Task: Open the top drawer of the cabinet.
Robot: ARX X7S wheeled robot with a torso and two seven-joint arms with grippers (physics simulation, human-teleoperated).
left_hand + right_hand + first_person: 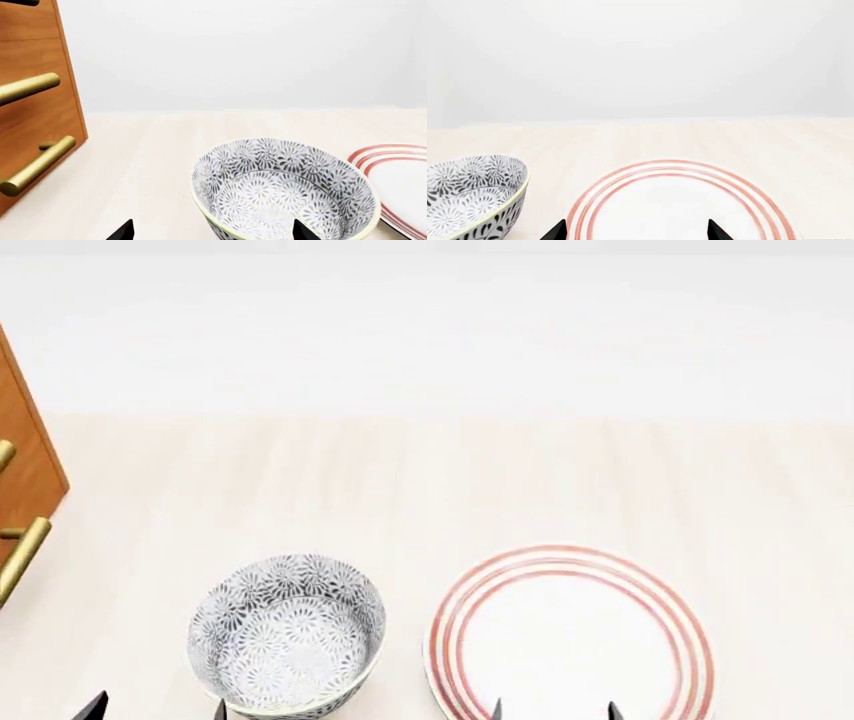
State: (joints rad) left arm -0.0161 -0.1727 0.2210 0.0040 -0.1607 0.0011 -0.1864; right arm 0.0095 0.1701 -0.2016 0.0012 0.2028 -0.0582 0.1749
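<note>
Surface: pale wood-grain table (441, 490), light and matte, running back to a plain white wall (427, 330).

Cabinet (24, 460): orange-brown wood, standing at the table's left edge; only its right side shows in the head view. Two brass bar handles (37, 165) visible in the left wrist view; which drawer each belongs to cannot be told, and the top drawer itself cannot be made out.

Patterned bowl (287, 630): grey-and-white floral, near the front edge, left of centre.

Plate (574, 635): white with red rings, just beside the bowl, at the front edge.

Left gripper (154, 707): fingertips spread apart, grasping nothing.

Right gripper (554, 710): fingertips spread apart over the plate, grasping nothing.
</note>
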